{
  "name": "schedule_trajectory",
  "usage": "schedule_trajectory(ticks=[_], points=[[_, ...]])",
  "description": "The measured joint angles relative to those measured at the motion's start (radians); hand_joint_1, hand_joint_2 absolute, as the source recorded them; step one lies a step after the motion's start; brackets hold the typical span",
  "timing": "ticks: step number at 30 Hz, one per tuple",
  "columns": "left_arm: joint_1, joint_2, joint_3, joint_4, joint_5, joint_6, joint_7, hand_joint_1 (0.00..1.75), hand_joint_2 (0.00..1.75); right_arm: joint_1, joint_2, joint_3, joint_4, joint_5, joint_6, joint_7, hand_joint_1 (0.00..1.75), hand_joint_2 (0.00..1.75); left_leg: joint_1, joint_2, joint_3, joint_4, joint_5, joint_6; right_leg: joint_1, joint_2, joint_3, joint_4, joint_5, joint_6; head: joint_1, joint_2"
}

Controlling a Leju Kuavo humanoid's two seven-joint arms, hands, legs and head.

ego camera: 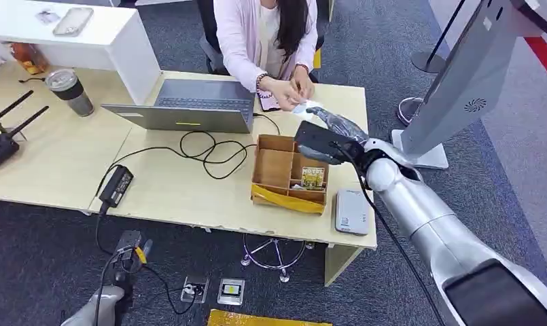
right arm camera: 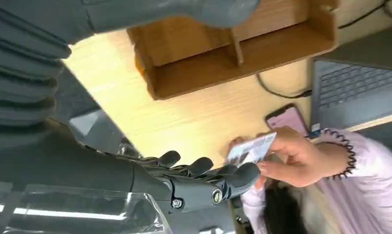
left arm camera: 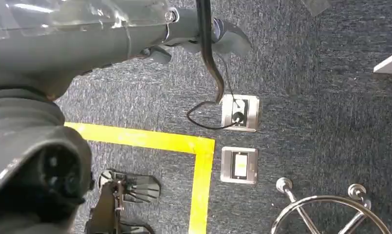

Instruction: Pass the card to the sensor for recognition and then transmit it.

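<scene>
A pale card (right arm camera: 252, 148) is pinched in a person's hand (right arm camera: 291, 158) at the far edge of the desk (ego camera: 189, 197). My right hand (ego camera: 331, 129) reaches out to it, and its dark fingers (right arm camera: 233, 178) lie just under the card with the thumb (right arm camera: 184, 9) well apart. In the head view the card (ego camera: 304, 107) sits between the person's fingers above my fingertips. The white sensor (ego camera: 352, 212) lies flat near the desk's front right corner. My left hand (left arm camera: 62, 58) hangs beside the desk over the carpet, holding nothing.
A wooden divided box (ego camera: 287, 173) with another card in it stands just left of the sensor. A laptop (ego camera: 189, 105), pink phone (ego camera: 267, 102), cables and power adapter (ego camera: 117, 183) lie to the left. A grey kiosk stand (ego camera: 461, 81) rises at the right.
</scene>
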Motion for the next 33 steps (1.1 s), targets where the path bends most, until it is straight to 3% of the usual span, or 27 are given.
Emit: schedule_trajectory(ticks=[6, 15, 22, 33], points=[[0.010, 0.010, 0.000, 0.000, 0.003, -0.010, 0.000, 0.00, 0.00, 0.036, -0.029, -0.002, -0.160, 0.185, 0.059, 0.154, 0.00, 1.75, 0.000, 0.000, 0.000, 0.000, 0.000, 0.000, 0.000, 0.000, 0.000, 0.000, 0.000, 0.000, 0.000, 0.000], [0.023, 0.021, 0.001, 0.000, 0.000, -0.015, -0.012, 0.00, 0.00, 0.155, -0.080, -0.011, -0.511, 0.319, 0.119, 0.291, 0.00, 1.75, 0.000, 0.000, 0.000, 0.000, 0.000, 0.000, 0.000, 0.000, 0.000, 0.000, 0.000, 0.000, 0.000, 0.000], [0.025, 0.025, 0.001, 0.000, -0.005, -0.013, -0.019, 0.00, 0.00, 0.243, -0.085, -0.006, -0.671, 0.308, 0.149, 0.300, 0.00, 1.75, 0.000, 0.000, 0.000, 0.000, 0.000, 0.000, 0.001, 0.000, 0.000, 0.000, 0.000, 0.000, 0.000, 0.000], [0.028, 0.025, 0.001, 0.000, -0.015, -0.013, -0.020, 0.00, 0.00, 0.269, -0.058, 0.018, -0.673, 0.306, 0.100, 0.243, 0.00, 1.75, 0.000, 0.000, 0.000, 0.000, 0.000, 0.000, 0.001, 0.000, 0.000, 0.000, 0.000, 0.000, 0.000, 0.000]])
